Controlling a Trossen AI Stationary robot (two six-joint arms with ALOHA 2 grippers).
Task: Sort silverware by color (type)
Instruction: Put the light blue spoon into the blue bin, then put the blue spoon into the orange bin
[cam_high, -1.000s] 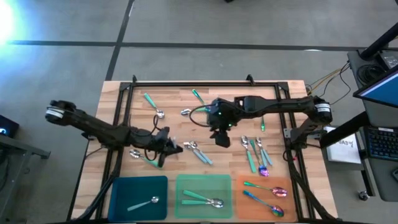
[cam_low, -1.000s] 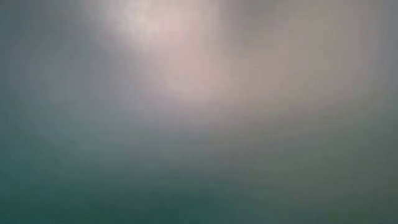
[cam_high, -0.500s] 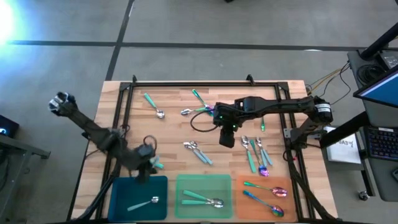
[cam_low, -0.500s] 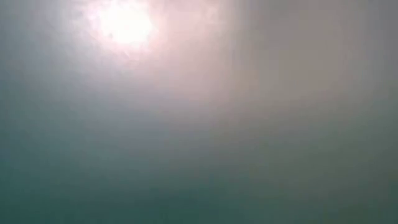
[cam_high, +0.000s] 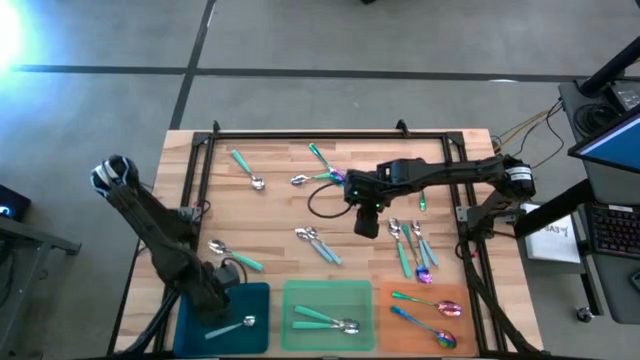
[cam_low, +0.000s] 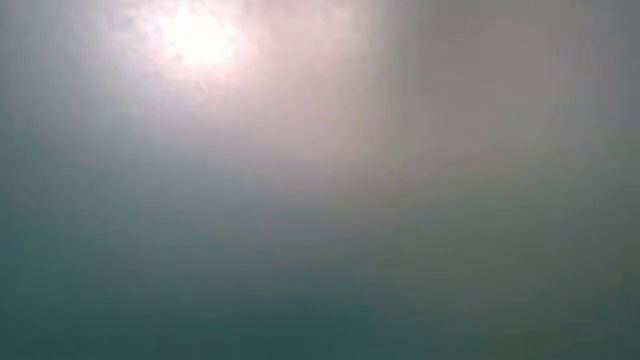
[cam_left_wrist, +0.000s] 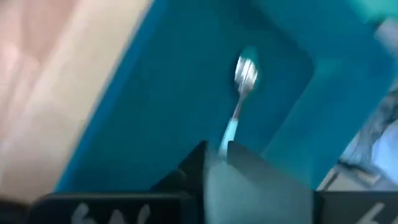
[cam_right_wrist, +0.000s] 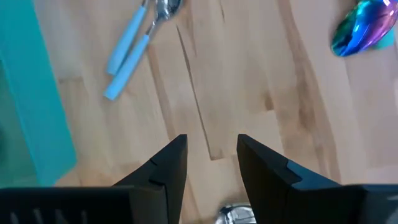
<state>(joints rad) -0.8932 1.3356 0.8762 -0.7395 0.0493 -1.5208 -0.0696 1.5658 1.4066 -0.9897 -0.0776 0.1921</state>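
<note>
The silverware is small spoons of three kinds: silver bowls on pale blue handles, silver bowls on teal-green handles, and all-iridescent purple-rainbow metal. Three trays lie along one long edge of the wooden surface (cam_high: 280, 215).

The blue tray (cam_high: 255, 300), by the left corner, holds one pale-blue-handled spoon (cam_high: 232, 325). The green tray (cam_high: 340, 298) in the middle holds teal-handled spoons (cam_high: 325, 320). The orange tray (cam_high: 460, 325), by the right corner, holds two iridescent spoons (cam_high: 425, 303).

Loose spoons lie on the bare wood:
- a pale blue pair (cam_high: 318, 243) at the middle
- a mixed cluster (cam_high: 412, 245) toward the right edge
- a teal one (cam_high: 245, 168) and a small group (cam_high: 318, 172) toward the opposite long edge
- a single spoon (cam_high: 238, 256) just beyond the blue tray

The left hand (cam_high: 215, 297) is over the blue tray's left side; it is nearly shut, but whether it is clenching or releasing cannot be told. The right hand (cam_high: 365, 222) hangs over the middle of the surface, released and empty, beside the cluster.

A second ago the left hand was farther in, next to the single spoon. It has since swung over to the blue tray. The right hand has edged slightly toward the right edge. The spoons lie where they did.
</note>
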